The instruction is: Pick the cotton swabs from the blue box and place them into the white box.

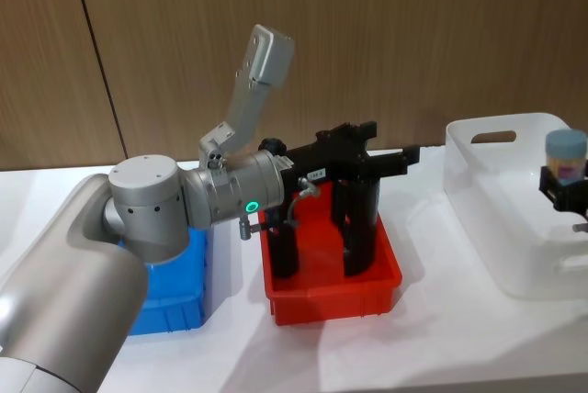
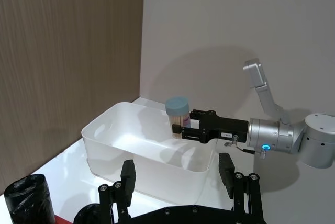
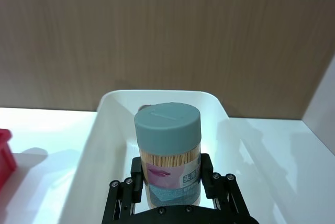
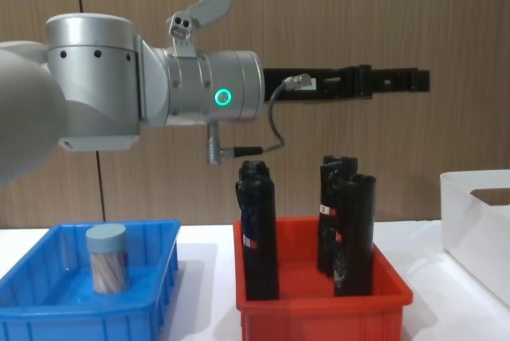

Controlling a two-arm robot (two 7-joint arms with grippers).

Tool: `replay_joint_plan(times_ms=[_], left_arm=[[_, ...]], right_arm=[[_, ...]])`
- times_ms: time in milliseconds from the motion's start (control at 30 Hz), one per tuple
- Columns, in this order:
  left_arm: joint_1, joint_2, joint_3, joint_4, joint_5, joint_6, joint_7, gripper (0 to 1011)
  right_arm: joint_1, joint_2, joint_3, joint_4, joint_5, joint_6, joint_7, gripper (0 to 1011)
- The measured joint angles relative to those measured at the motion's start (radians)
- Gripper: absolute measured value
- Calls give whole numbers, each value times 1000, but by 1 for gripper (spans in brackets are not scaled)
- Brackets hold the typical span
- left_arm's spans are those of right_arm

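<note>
Right wrist view: your right jaws are clamped on a cotton swab jar, upright over the white box. Your left jaws hang apart, empty, above the red bin. A second swab jar stands in the blue box.

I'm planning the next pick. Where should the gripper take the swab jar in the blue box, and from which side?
Probably across the clear body just below the lid, coming down from above: the cotton swab jar stands upright in the blue box, whose walls hem in a sideways approach.
</note>
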Motion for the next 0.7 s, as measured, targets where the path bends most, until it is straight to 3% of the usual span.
replay_joint_plan(times_ms=[300, 433, 533, 700], left_arm=[[0, 0, 0, 0, 0, 0, 0, 1004], [0, 0, 0, 0, 0, 0, 0, 1004], [0, 0, 0, 0, 0, 0, 0, 1004], [0, 0, 0, 0, 0, 0, 0, 1004]], right_arm=[[29, 2, 13, 71, 11, -15, 4, 642], [38, 3, 17, 92, 16, -21, 7, 710], [42, 3, 20, 106, 19, -27, 12, 835], [44, 4, 23, 114, 24, -34, 14, 950]])
